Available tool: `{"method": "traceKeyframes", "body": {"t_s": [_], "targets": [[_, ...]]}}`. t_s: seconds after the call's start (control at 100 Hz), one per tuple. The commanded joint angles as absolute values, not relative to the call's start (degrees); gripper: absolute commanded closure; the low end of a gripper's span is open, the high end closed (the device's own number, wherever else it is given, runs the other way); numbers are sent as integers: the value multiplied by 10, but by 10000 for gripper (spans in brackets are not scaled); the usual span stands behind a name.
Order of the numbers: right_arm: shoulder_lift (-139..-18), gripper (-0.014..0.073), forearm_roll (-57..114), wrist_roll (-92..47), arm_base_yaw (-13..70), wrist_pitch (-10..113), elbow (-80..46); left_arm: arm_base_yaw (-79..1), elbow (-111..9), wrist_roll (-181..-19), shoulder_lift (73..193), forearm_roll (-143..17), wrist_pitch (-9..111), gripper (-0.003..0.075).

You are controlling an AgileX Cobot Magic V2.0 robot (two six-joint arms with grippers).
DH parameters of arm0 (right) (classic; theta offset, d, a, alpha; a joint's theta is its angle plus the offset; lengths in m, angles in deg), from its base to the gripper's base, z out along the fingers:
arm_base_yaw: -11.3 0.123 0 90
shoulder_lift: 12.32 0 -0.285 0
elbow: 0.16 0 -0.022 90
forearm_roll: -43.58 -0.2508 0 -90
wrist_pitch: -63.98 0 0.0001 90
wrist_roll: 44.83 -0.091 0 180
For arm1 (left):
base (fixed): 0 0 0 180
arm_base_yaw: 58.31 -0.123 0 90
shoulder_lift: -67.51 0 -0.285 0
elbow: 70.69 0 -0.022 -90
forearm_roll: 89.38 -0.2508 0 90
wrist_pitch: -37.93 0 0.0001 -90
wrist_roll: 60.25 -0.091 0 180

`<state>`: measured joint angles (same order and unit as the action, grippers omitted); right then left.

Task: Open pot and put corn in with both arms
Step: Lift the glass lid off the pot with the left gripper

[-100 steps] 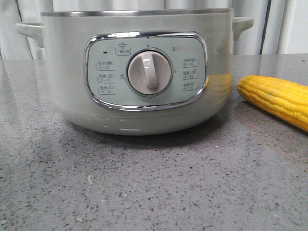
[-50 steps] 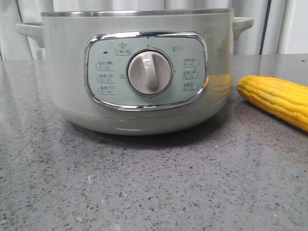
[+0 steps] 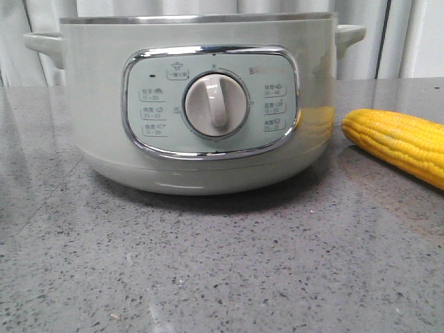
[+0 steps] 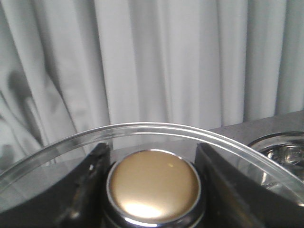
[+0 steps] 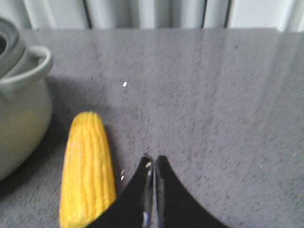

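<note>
The pale green pot [image 3: 201, 104] stands in the middle of the front view, its steel rim at the top and no lid on it. Its handle and wall show in the right wrist view [image 5: 23, 95]. The yellow corn [image 3: 402, 142] lies on the counter right of the pot, and also shows in the right wrist view [image 5: 88, 171]. My left gripper [image 4: 152, 185] is shut on the gold knob [image 4: 152, 187] of the glass lid [image 4: 142, 130], held in the air beside the pot's open rim [image 4: 280, 147]. My right gripper [image 5: 153, 164] is shut and empty, just beside the corn.
A grey speckled counter [image 3: 222, 263] carries everything. White curtains [image 4: 156, 61] hang behind. The counter stretches away beyond the right gripper [image 5: 213, 85].
</note>
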<state>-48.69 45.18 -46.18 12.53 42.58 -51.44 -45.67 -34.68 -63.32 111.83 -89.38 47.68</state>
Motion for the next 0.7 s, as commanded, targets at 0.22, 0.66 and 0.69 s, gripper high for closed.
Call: {"method": "traceKeyframes", "body": {"t_s": [0.22,0.66,0.69], "targets": [[-555,356,453,-457,193,434,-493,-515,-232,-634,1020,-894,396,741],[-702,313,452,-457,213,314,-366,-514,-98,-631,1070,-828,232,741],[-711,313,451,-457,213,308,-356,-514,-98,-631,1080,-828,230,741]]}}
